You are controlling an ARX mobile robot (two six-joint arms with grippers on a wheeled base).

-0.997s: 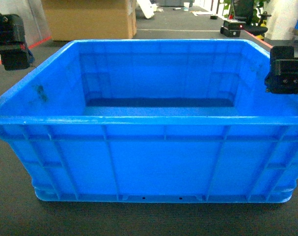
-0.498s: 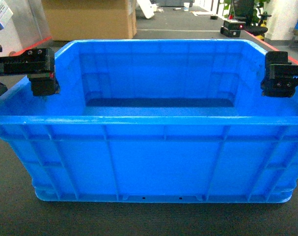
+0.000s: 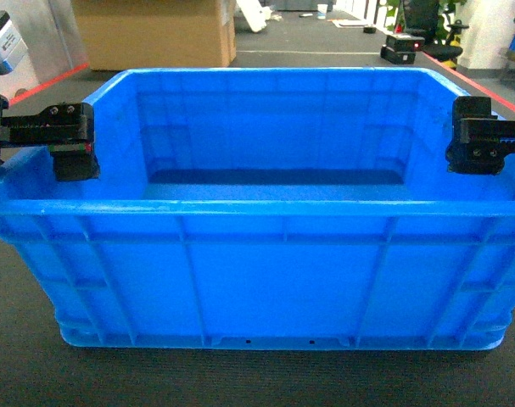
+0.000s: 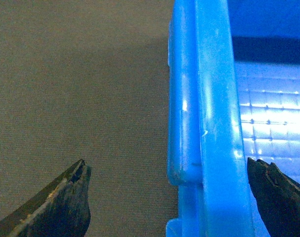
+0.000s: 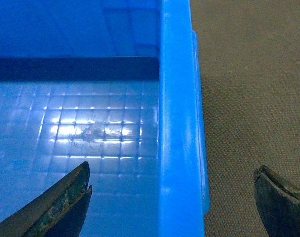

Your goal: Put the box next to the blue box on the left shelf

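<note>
Box [image 3: 265, 254] on dark carpet [image 3: 19, 373], cardboard carton [image 3: 155, 32] behind

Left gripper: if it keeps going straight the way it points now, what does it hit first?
Most likely the box's left rim. The left gripper is open, one finger outside the wall, the other inside, so the rim sits between them. The remaining gap is unclear.

Bright overhead light — glare on the box [image 5: 90, 131] floor, soft wrist-view blur.
</note>
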